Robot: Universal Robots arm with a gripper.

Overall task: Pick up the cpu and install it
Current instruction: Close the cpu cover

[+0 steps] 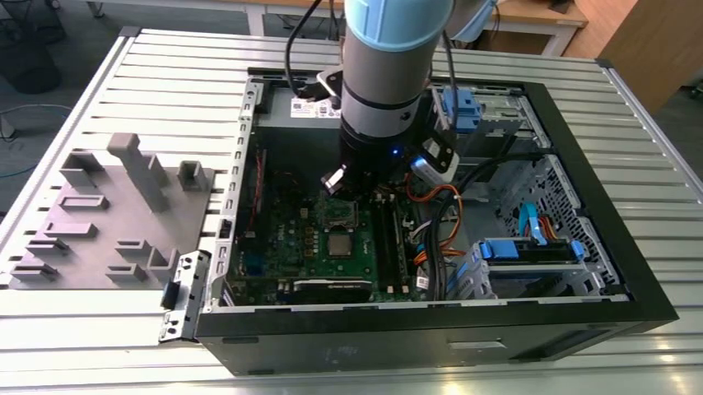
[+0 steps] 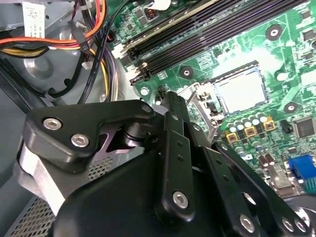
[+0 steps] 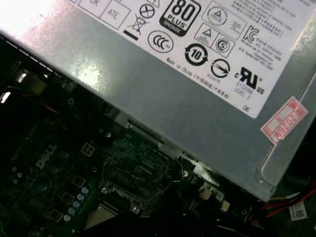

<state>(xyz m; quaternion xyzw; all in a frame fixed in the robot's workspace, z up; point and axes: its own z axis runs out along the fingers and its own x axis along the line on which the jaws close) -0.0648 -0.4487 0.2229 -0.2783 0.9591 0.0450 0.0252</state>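
1 cpu [image 2: 240, 91], dull silver, lying flat in the black socket on the green circuit board [image 2: 217, 57]. 1 pincer [image 2: 173, 103] is poised near it, and it is pressed together. The second wrist view lists the memory slots [image 2: 207, 29] and orange and yellow cables [image 2: 49, 45]. The first wrist view alone lists 1 grey labelled power supply [image 3: 163, 84]. The exterior view alone lists the open computer case [image 1: 417, 346] on the slatted counter [image 1: 165, 74], the arm [image 1: 379, 74] above the board, and grey plastic blocks [image 1: 110, 206] at the exterior view's left.

Open computer case [image 1: 439, 339], grey tray [image 1: 203, 216]
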